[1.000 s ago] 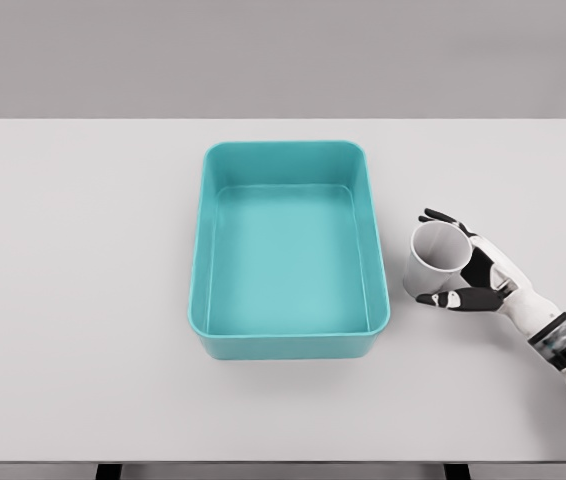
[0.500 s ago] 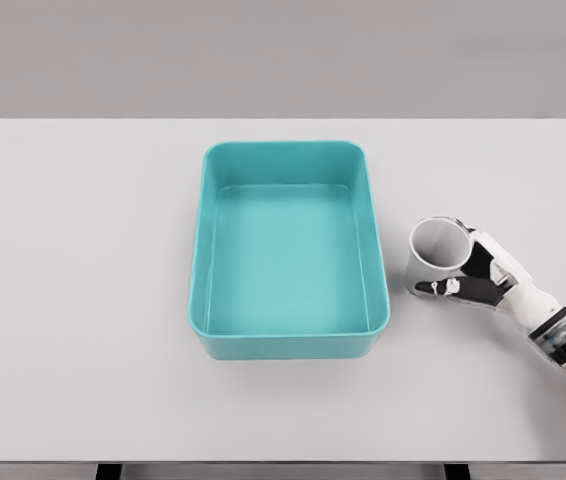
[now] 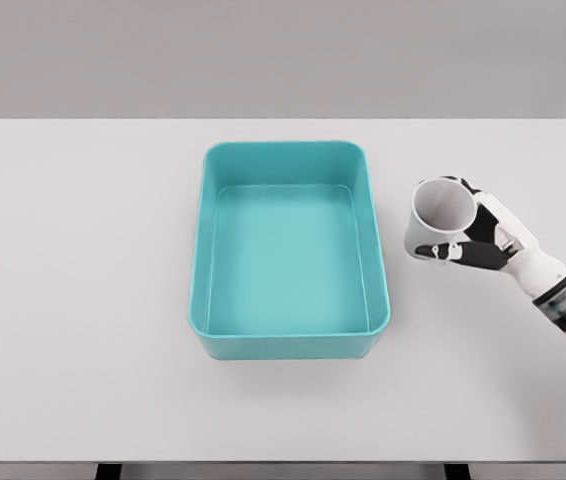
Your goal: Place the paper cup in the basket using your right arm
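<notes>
A white paper cup (image 3: 437, 216) is held just right of the teal basket (image 3: 286, 334), its open mouth tilted up toward the camera. My right hand (image 3: 463, 232) is shut on the cup, with the thumb across its near side and the other fingers behind it. The cup appears lifted off the white table. The basket is a rectangular tub with rounded corners, standing at the table's middle with nothing inside. The right arm enters from the lower right. The left arm is out of view.
The white table (image 3: 83, 300) stretches across the whole view, with its front edge at the bottom and a grey wall behind. The basket's right wall lies a short gap left of the cup.
The right hand closed its fingers around the cup and raised it, moving it up the picture. The cup now tilts more toward the camera. The basket has not moved.
</notes>
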Action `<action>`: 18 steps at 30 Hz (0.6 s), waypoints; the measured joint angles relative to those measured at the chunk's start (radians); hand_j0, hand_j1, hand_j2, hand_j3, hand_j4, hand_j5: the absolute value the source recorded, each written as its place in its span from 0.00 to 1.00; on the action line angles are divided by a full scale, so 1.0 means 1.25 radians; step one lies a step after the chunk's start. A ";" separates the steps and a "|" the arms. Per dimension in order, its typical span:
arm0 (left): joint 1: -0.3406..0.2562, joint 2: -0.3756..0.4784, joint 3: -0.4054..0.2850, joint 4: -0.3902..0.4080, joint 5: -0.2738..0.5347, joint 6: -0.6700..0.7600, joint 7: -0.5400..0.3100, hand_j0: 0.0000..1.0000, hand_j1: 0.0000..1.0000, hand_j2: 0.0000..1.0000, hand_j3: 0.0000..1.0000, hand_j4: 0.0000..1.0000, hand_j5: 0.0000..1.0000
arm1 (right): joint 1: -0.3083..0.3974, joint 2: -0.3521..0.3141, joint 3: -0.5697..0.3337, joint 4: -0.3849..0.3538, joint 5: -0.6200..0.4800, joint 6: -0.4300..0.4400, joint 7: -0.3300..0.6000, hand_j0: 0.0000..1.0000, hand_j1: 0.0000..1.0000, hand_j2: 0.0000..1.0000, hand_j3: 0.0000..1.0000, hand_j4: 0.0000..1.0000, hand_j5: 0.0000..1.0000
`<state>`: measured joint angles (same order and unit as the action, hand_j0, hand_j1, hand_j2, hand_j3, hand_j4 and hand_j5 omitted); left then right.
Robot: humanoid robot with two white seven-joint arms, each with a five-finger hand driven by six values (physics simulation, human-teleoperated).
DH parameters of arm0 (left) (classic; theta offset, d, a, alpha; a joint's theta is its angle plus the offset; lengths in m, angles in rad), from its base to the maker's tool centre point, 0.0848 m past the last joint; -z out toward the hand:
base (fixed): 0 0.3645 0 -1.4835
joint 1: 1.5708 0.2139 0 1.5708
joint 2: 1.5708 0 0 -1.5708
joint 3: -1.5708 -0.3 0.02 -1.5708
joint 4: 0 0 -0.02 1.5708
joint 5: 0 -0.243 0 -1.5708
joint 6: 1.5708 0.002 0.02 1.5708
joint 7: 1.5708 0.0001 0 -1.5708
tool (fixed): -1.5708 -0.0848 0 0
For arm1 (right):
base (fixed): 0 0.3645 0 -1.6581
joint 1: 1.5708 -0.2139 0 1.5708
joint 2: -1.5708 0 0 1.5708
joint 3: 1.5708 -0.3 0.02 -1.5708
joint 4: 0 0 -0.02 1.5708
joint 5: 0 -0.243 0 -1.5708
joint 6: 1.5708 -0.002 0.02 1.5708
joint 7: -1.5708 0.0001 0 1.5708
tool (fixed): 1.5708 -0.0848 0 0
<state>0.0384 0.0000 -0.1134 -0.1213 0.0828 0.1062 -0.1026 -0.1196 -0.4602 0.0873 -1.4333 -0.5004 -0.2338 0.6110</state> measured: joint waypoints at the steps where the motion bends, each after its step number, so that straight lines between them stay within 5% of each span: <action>1: 0.000 0.000 0.000 0.000 0.000 0.000 0.000 1.00 1.00 1.00 1.00 1.00 1.00 | -0.005 0.001 0.000 -0.005 0.004 0.000 0.000 0.50 0.50 0.50 0.50 0.50 0.50; 12: 0.000 0.000 0.000 0.000 0.000 0.000 0.000 1.00 1.00 1.00 1.00 1.00 1.00 | -0.091 0.037 0.010 -0.019 0.057 0.000 0.000 0.50 0.50 0.50 0.50 0.50 0.50; 18: 0.000 0.000 0.000 0.000 0.000 0.000 0.000 1.00 1.00 1.00 1.00 1.00 1.00 | -0.182 0.072 0.055 -0.019 0.117 0.001 0.000 0.50 0.50 0.50 0.50 0.50 0.50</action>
<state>0.0384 0.0000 -0.1134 -0.1213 0.0828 0.1063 -0.1026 -0.3466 -0.3702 0.1561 -1.4564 -0.3535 -0.2331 0.6111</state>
